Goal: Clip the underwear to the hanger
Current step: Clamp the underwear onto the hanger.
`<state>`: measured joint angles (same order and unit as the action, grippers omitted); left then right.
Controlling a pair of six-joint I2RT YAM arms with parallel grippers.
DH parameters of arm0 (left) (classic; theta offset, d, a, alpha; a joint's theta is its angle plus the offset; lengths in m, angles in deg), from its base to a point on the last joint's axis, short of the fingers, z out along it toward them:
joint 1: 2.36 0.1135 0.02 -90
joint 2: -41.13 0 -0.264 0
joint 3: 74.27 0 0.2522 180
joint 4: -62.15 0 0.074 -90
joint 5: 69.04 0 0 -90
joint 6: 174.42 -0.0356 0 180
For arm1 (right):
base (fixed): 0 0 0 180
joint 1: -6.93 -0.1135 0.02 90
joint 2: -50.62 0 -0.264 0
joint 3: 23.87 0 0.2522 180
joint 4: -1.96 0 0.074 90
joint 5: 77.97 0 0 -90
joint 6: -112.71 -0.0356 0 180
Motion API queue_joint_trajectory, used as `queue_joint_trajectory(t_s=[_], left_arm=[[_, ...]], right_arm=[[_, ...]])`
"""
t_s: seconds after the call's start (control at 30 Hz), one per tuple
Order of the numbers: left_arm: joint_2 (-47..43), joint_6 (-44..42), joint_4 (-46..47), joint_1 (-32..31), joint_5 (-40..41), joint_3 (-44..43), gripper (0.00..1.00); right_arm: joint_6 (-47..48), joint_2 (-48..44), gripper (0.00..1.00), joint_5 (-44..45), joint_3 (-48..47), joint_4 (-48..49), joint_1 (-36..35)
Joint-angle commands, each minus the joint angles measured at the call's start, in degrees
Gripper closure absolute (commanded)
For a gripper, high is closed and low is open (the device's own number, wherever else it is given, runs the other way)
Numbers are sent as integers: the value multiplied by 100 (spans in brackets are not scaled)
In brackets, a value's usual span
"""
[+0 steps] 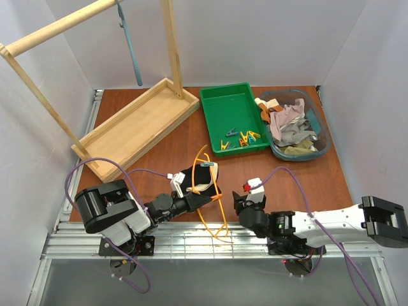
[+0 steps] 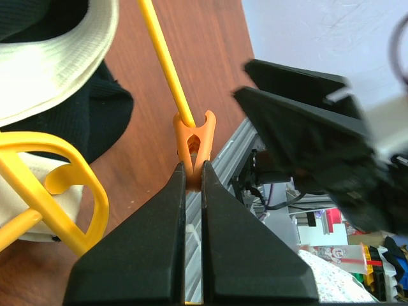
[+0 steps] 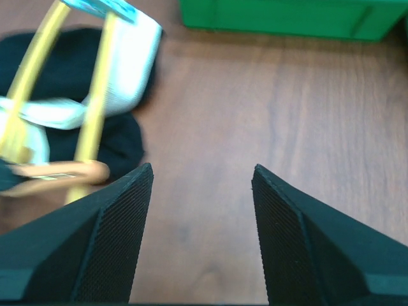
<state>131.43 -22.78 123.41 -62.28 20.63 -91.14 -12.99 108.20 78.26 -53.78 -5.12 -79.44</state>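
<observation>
The yellow-orange hanger (image 1: 213, 191) is held up above the wooden table, over the black underwear (image 1: 194, 177) with its cream waistband. My left gripper (image 1: 207, 196) is shut on an orange clothespin (image 2: 193, 143) that grips the hanger's thin bar (image 2: 167, 64). The underwear (image 2: 51, 57) lies just left of that bar in the left wrist view. My right gripper (image 1: 238, 199) is open and empty (image 3: 203, 169) above bare wood, to the right of the hanger (image 3: 95, 108) and the underwear (image 3: 64, 83).
A green tray (image 1: 213, 108) holding several clothespins stands at the back middle. A clear bin (image 1: 319, 143) with the clothes pile is at the back right. A wooden rack (image 1: 137, 124) with a grey-blue hanger (image 1: 131, 44) is at the back left. Metal rails (image 1: 191, 245) run along the near edge.
</observation>
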Motion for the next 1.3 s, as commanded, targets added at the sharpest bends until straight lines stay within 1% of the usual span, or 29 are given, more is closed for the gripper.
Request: queue_joint_trajectory(t_s=[0.0, 0.1, 0.17, 0.3, 0.33, 0.37, 0.43, 0.5, 0.63, 0.67, 0.7, 0.77, 0.9, 1.0, 1.07, 1.27], left_arm=[[-293, -144, 2113, -72, 165, 1129, 100], [-416, -214, 2104, -81, 218, 1199, 100], [-461, -241, 2095, -72, 236, 1217, 100], [-426, -232, 2104, -72, 262, 1243, 100], [-426, -232, 2113, -72, 271, 1252, 100], [-452, -250, 2113, -72, 289, 1278, 100], [-548, -276, 2104, -81, 315, 1304, 100], [-627, -328, 2087, -81, 359, 1340, 100], [-768, -346, 1981, -72, 429, 1401, 100], [-777, -338, 1972, -72, 429, 1401, 100], [-777, -338, 1972, -72, 429, 1410, 100], [-769, -329, 1990, -72, 438, 1419, 100], [-751, -320, 2034, -72, 447, 1463, 100], [-786, -338, 2025, -81, 456, 1480, 100], [-821, -338, 2025, -72, 473, 1489, 100], [-883, -373, 1981, -72, 491, 1507, 100]], right_arm=[[661, -422, 43, -1076, 646, 1412, 523], [1012, -538, 42, -1665, 981, 1897, 875], [1144, -336, 41, -2059, 1025, 2266, 1051], [1512, 375, 40, -2614, 1016, 3031, 1297], [1557, 681, 40, -2764, 1016, 3250, 1359], [1610, 823, 40, -2957, 1008, 3592, 1429], [1716, 1175, 39, -3142, 999, 3910, 1508], [1751, 1395, 39, -3222, 981, 4218, 1544], [1830, 1519, 39, -3512, 1069, 4649, 1614], [1856, 1545, 39, -3582, 1139, 4815, 1623], [1883, 1624, 39, -3670, 1200, 5217, 1640], [1892, 1764, 39, -3907, 1280, 5475, 1755], [1953, 2396, 39, -4119, 1280, 6229, 1825], [1953, 2818, 39, -4224, 1157, 6363, 1852], [2006, 3099, 39, -4259, 1140, 6644, 1869], [2085, 3478, 39, -4216, 1087, 7075, 1922]])
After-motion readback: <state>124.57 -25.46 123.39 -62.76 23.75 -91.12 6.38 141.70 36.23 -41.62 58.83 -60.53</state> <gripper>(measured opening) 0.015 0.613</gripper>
